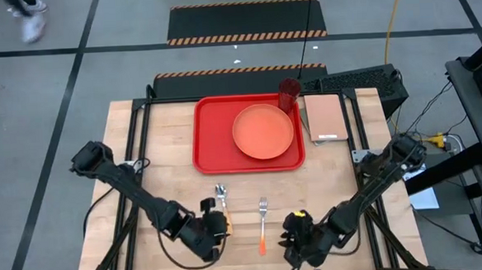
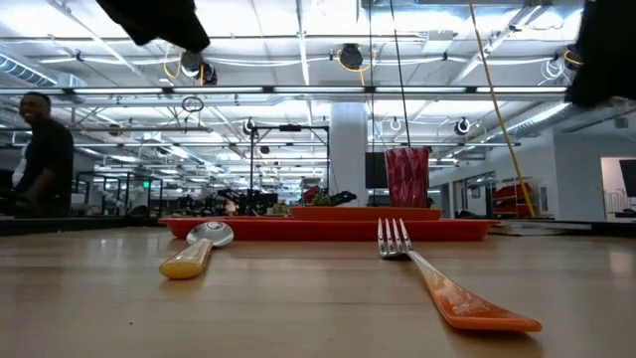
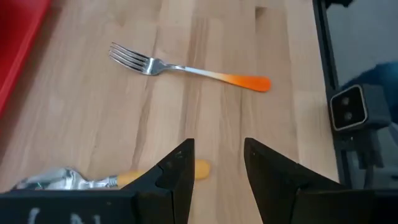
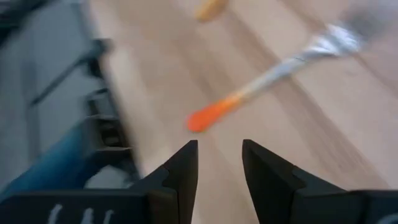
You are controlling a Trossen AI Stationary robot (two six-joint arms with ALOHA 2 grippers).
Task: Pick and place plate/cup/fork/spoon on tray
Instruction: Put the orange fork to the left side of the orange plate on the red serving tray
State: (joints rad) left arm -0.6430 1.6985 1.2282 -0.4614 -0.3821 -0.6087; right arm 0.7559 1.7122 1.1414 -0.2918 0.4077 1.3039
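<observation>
The orange-salmon plate point(image 1: 263, 131) lies in the red tray point(image 1: 212, 136) at the table's far middle. The dark red cup point(image 1: 288, 94) stands upright at the tray's far right corner and also shows in the low view point(image 2: 406, 177). The spoon point(image 1: 222, 200) and the fork point(image 1: 263, 225) lie flat on the wood near the front edge. My left gripper point(image 3: 217, 149) is open above the table, next to the spoon's handle end point(image 3: 202, 168). My right gripper point(image 4: 219, 149) is open, just short of the fork's orange handle point(image 4: 211, 115).
A tan-pink pad point(image 1: 326, 118) lies to the right of the tray. A black device point(image 1: 362, 81) sits at the far right corner. Bare wood lies between the tray and the cutlery. A person point(image 2: 40, 149) stands in the room beyond the table.
</observation>
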